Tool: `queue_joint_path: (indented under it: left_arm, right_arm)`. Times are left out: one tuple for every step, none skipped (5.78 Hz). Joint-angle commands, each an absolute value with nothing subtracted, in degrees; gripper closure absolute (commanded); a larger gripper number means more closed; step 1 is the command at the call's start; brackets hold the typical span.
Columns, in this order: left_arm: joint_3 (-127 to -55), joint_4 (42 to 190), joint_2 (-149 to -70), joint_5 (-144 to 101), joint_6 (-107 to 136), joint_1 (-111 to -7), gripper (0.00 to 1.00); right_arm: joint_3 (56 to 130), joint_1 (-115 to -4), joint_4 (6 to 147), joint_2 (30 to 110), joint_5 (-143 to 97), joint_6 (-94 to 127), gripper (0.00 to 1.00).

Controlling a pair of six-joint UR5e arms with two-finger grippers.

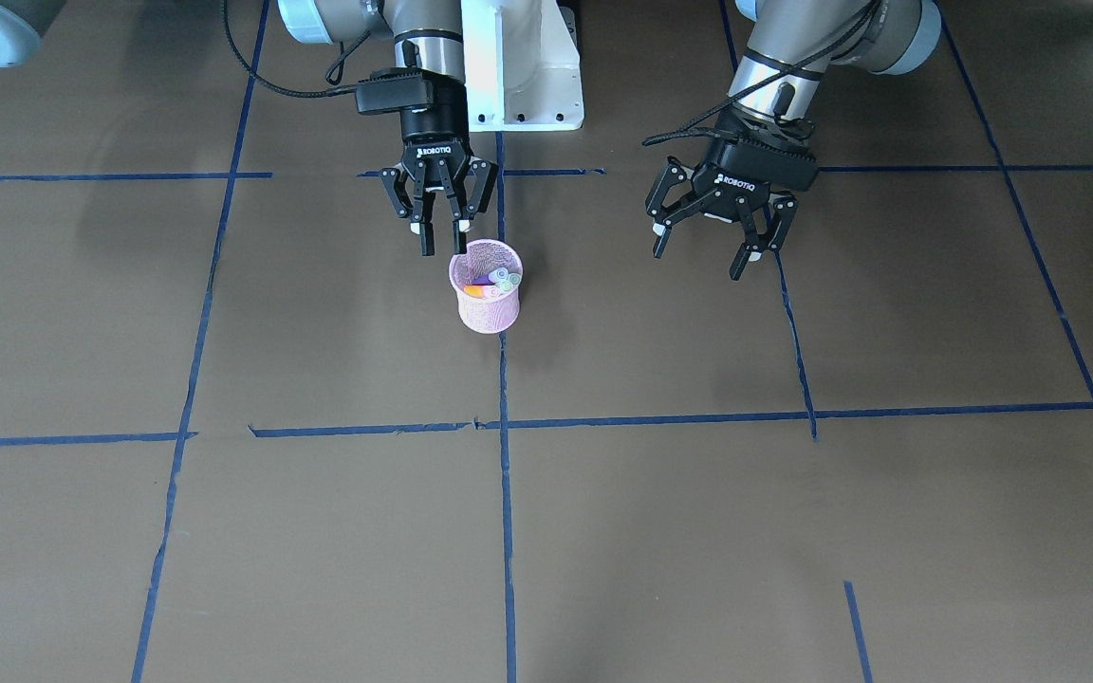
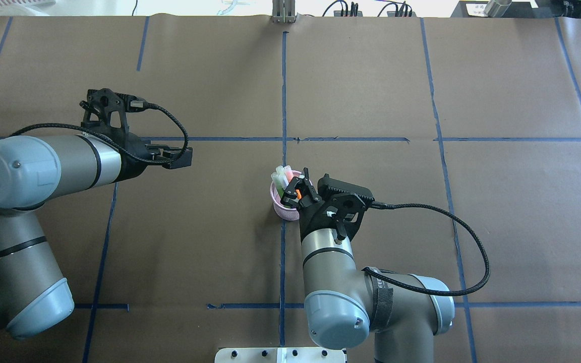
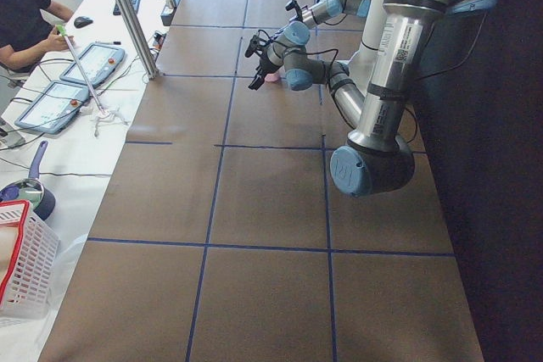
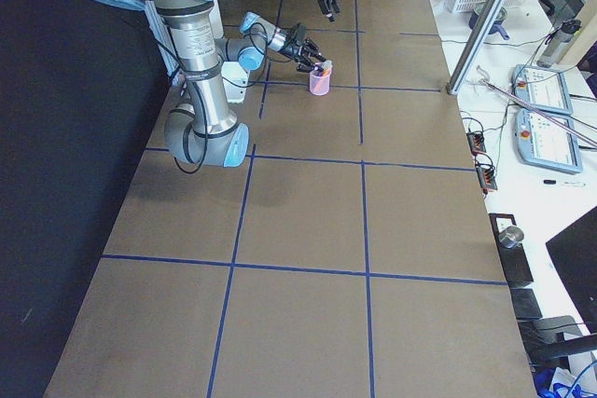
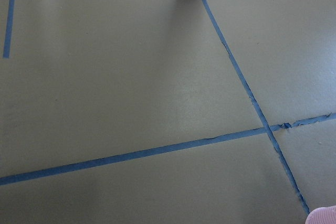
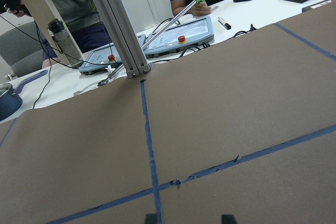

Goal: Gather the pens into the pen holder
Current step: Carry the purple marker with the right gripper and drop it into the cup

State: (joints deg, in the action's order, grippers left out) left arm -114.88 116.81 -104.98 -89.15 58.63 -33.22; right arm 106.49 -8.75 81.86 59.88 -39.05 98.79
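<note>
Pens point(image 1: 497, 282) – slim purple, orange & green sticks w/ pale translucent caps – stand bunched inside pen holder point(image 1: 485, 313), a small round pink mesh cup w/ rolled rim, tapering slightly, near centre of counter point(image 1: 319, 531), which is covered in matte brown paper crossed by blue tape lines point(image 1: 660, 417). Right pincer point(image 1: 444, 249) hangs just above cup's rim, fingers spread, empty. Left pincer point(image 1: 698, 264), well apart from cup, also spread wide & empty
</note>
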Motion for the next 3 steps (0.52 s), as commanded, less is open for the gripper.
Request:
queue_joint_path:
  left_arm:
    - [-114.61, 116.63, -101.98, -89.64, 57.14, -33.22, 0.04]
    - [-114.0, 116.37, -99.6, -90.17, 48.25, -33.22, 0.04]
    - [-112.86, 116.19, -96.8, -90.26, 40.94, -34.7, 0.04]
  right_arm:
    - [111.85, -10.09, 80.43, 60.55, -47.99, 97.92, 0.5]
    - [115.54, -13.15, 80.42, 62.99, -56.6, 95.39, 0.5]
    - [120.36, -17.19, 80.51, 66.67, -64.78, 92.49, 0.5]
